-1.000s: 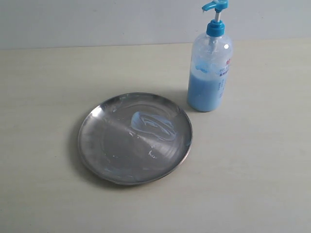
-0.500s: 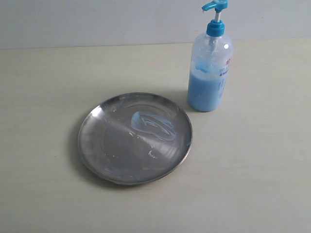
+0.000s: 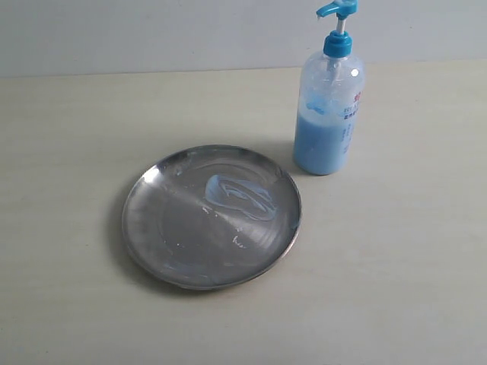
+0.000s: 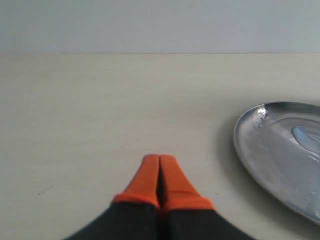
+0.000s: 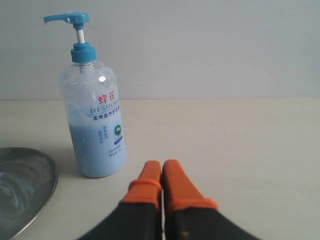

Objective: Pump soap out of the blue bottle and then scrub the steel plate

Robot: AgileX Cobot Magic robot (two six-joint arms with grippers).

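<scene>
The steel plate lies flat on the table, with a pale blue smear of soap on its far right part. The blue bottle stands upright just beyond the plate's right rim, about half full. No gripper shows in the exterior view. In the left wrist view my left gripper is shut with nothing in it, off to the side of the steel plate. In the right wrist view my right gripper is shut and empty, a short way in front of the blue bottle, with the steel plate's rim at the edge.
A pale wooden table carries everything, and a plain light wall rises behind its far edge. A scrubbing tool is not in view.
</scene>
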